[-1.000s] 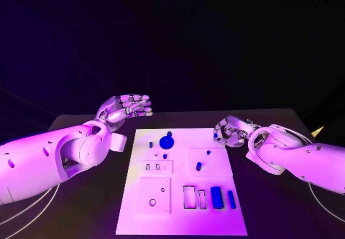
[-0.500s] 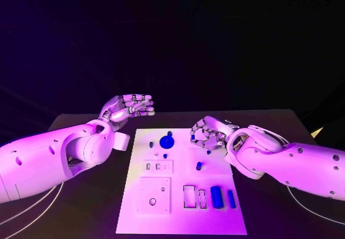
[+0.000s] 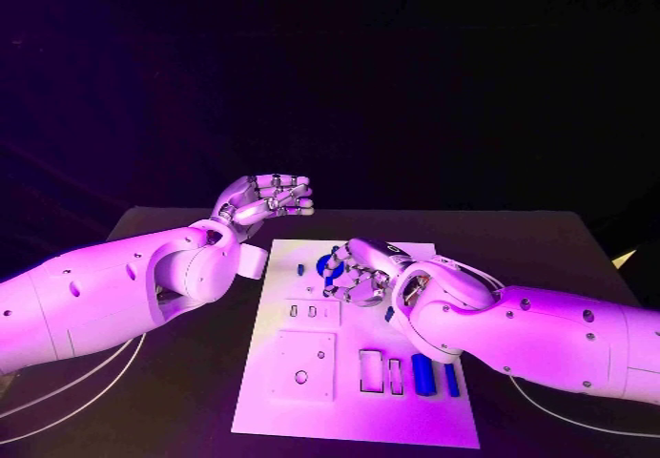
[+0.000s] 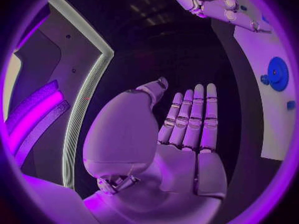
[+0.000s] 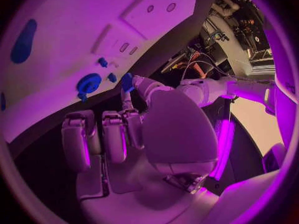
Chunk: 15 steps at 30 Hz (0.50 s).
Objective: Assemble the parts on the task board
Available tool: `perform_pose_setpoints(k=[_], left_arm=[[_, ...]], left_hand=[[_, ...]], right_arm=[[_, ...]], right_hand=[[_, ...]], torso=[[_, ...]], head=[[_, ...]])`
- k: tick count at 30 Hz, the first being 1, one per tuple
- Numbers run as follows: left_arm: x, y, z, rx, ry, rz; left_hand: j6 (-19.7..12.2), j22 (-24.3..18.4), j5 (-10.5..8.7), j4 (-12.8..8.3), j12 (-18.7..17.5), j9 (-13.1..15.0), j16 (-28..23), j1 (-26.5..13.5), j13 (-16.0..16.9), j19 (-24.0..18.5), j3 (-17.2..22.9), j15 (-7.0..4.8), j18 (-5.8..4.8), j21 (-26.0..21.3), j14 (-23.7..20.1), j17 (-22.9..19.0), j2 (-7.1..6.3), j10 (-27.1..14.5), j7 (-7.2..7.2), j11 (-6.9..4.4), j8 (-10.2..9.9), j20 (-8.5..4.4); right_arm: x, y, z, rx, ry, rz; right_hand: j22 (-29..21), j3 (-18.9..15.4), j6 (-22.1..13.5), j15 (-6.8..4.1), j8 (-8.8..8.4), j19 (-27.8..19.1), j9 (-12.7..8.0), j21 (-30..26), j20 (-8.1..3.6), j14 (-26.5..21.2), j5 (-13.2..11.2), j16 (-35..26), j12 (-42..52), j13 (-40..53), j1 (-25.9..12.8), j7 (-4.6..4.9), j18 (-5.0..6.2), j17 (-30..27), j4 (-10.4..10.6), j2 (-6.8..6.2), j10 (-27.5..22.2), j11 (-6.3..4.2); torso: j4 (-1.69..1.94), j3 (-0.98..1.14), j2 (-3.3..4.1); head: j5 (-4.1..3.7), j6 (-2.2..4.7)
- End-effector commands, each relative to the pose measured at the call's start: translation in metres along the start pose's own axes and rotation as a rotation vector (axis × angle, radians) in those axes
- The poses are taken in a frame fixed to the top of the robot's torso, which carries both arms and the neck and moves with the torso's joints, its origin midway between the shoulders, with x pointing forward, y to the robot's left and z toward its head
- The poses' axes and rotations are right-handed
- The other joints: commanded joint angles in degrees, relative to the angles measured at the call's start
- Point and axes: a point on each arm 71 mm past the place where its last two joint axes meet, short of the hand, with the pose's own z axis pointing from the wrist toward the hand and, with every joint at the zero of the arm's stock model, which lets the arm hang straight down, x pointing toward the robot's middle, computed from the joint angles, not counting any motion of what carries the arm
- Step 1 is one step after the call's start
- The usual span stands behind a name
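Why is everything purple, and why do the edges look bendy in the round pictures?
Head view: coloured light tints the task board and both arms purple. Left wrist view: the fisheye lens curves the board's straight edge beside the left hand. Right wrist view: same bending around the right hand.

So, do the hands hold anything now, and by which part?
Left hand: nothing. Right hand: cannot tell; a small blue part sits at its fingers.

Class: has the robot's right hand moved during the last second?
Yes. The right hand has swung from beside the board's right edge to over its middle, next to the blue gear.
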Motion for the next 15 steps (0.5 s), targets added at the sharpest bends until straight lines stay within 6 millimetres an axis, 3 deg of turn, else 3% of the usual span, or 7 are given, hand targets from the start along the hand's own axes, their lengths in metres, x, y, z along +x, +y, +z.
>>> perform_pose_setpoints(k=[1,7,15], left_arm=[[0.003,0.000,0.001,0.007,0.011,-0.002],[0.004,0.000,0.002,0.008,0.011,-0.002],[0.003,0.000,0.001,0.009,0.006,0.001]], left_hand=[[-0.4,0.1,0.10,-0.2,-0.3,-0.1,-0.3,-0.1,0.1,-0.4,0.2,0.02,0.17,0.2,-0.5,0.1,0.42,-0.1,3.14,0.40,-0.3,-0.12],[-0.5,0.1,0.10,-0.2,-0.4,-0.1,-0.3,-0.1,0.1,-0.4,0.2,0.03,0.17,0.2,-0.6,0.1,0.46,-0.1,3.16,0.41,-0.3,-0.12],[-0.5,0.1,0.10,-0.2,-0.4,-0.1,-0.3,-0.1,0.0,-0.4,0.3,0.05,0.16,0.3,-0.6,0.1,0.49,-0.1,3.22,0.44,-0.3,-0.11]], right_arm=[[0.007,0.000,0.002,0.032,0.017,-0.018],[0.019,0.000,0.004,0.057,0.041,-0.024],[0.030,0.003,0.008,0.054,0.055,-0.048]], right_hand=[[14.2,0.3,0.4,0.20,0.25,5.0,0.1,-0.1,-0.14,5.6,-0.3,0.0,0.3,8.6,-0.5,0.05,-0.43,12.7,0.1,0.08,1.0,-0.24],[14.1,0.4,0.5,0.18,0.29,4.9,0.1,-0.2,-0.14,5.5,-0.3,-0.2,0.1,8.4,-0.5,0.04,-0.38,12.4,0.0,0.07,0.8,-0.26],[14.2,0.4,0.5,0.17,0.33,5.0,0.1,-0.1,-0.15,5.5,-0.4,-0.2,0.1,8.4,-0.5,0.02,-0.43,12.3,-0.1,-0.05,0.9,-0.28]], torso=[[0.10,-0.09,0.00],[-0.18,0.04,-0.01],[-0.10,0.12,-0.02]], head=[[0.18,-0.15],[0.40,-0.36],[0.79,-0.57]])
